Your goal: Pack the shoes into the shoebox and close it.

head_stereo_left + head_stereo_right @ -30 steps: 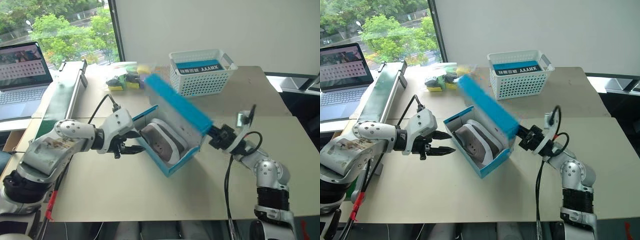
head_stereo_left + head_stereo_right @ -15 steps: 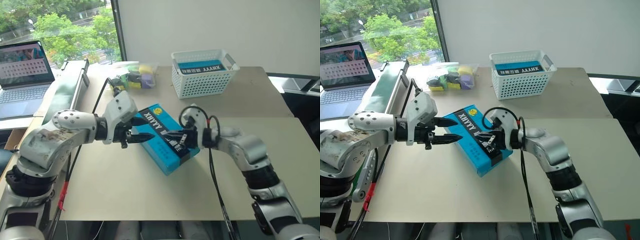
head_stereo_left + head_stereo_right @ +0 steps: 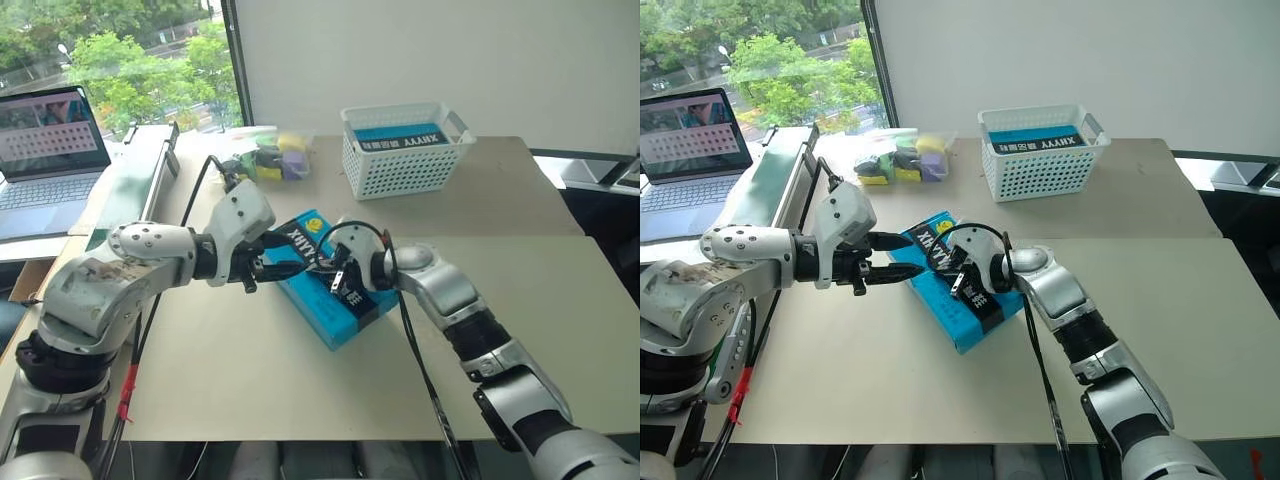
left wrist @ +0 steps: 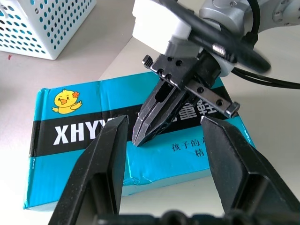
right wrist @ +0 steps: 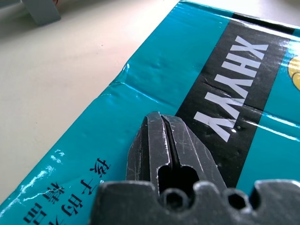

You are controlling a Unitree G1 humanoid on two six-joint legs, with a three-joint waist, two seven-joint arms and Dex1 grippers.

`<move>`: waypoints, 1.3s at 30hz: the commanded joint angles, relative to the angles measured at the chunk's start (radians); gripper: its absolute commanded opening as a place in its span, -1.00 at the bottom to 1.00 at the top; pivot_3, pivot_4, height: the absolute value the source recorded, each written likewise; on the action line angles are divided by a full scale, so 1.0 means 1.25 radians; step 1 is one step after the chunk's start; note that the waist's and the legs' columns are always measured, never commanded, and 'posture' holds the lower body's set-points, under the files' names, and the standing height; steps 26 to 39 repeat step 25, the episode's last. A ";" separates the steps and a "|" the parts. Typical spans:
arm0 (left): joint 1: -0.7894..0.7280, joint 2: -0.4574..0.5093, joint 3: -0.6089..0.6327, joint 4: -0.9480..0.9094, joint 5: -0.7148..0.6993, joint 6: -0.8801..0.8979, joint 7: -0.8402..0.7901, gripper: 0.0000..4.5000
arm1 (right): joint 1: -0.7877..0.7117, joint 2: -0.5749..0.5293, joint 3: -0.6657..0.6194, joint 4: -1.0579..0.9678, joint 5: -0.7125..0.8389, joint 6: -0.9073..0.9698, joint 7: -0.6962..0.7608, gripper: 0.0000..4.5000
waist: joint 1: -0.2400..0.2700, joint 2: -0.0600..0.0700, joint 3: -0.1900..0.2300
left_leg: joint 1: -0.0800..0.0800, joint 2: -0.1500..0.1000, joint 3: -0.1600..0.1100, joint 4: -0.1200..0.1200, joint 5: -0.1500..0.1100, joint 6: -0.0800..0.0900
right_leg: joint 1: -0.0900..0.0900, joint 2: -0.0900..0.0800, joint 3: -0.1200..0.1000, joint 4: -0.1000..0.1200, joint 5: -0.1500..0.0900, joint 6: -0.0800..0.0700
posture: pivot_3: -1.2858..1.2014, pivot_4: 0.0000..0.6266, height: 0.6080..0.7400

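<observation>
The blue shoebox [image 3: 325,315] lies closed on the table, its lid with the black lettered band and the yellow round mark [image 4: 65,101] facing up. The shoes are hidden inside it. My right gripper [image 4: 139,139] is shut, and its tip rests on the lid's black band, as the right wrist view [image 5: 157,117] shows from close up. My left gripper [image 3: 902,258] hovers open just over the box's left end. Its two fingers [image 4: 101,159] stand either side of the right gripper's tip with nothing between them.
A white lattice basket [image 3: 404,150] holding another blue box stands at the back of the table. A clear bag of coloured items [image 3: 265,158] lies to the basket's left. A laptop [image 3: 45,150] and a long grey rail [image 3: 135,185] sit at the far left.
The lid stood raised with a shoe showing inside; it is now down flat. My right gripper swung left and down onto the lid. My left gripper rose slightly over the box's end.
</observation>
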 commanded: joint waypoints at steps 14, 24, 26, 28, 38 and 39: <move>0.077 -0.017 0.072 -0.031 -0.008 -0.106 0.000 0.17 | 0.055 -0.209 -0.267 -0.488 0.341 0.356 0.123 0.99 | 0.008 0.000 0.001 | -0.014 0.000 -0.002 0.001 0.000 0.000 | -0.011 -0.001 -0.001 0.000 0.000 0.000 | 0.03 -0.52 1.00; 0.109 -0.019 0.119 -0.002 -0.001 -0.102 0.032 0.17 | 0.078 -0.338 -0.188 -0.418 0.211 0.234 0.134 0.99 | 0.006 0.000 0.001 | -0.013 0.000 -0.001 0.001 0.000 0.001 | -0.010 -0.001 -0.001 -0.003 0.000 0.000 | 0.03 -0.52 1.00; 0.104 -0.030 0.117 0.004 0.002 -0.091 0.051 0.17 | 0.081 -0.337 -0.175 -0.391 0.181 0.205 0.125 0.99 | 0.006 0.000 0.001 | -0.013 -0.001 -0.001 0.001 0.000 0.001 | -0.009 -0.001 -0.001 -0.003 0.000 0.000 | 0.03 -0.52 1.00; 0.104 -0.030 0.117 0.004 0.002 -0.091 0.051 0.17 | 0.081 -0.337 -0.175 -0.391 0.181 0.205 0.125 0.99 | 0.006 0.000 0.001 | -0.013 -0.001 -0.001 0.001 0.000 0.001 | -0.009 -0.001 -0.001 -0.003 0.000 0.000 | 0.03 -0.52 1.00; 0.104 -0.030 0.117 0.004 0.002 -0.091 0.051 0.17 | 0.081 -0.337 -0.175 -0.391 0.181 0.205 0.125 0.99 | 0.006 0.000 0.001 | -0.013 -0.001 -0.001 0.001 0.000 0.001 | -0.009 -0.001 -0.001 -0.003 0.000 0.000 | 0.03 -0.52 1.00; 0.104 -0.030 0.117 0.004 0.002 -0.091 0.051 0.17 | 0.081 -0.337 -0.175 -0.391 0.181 0.205 0.125 0.99 | 0.006 0.000 0.001 | -0.013 -0.001 -0.001 0.001 0.000 0.001 | -0.009 -0.001 -0.001 -0.003 0.000 0.000 | 0.03 -0.52 1.00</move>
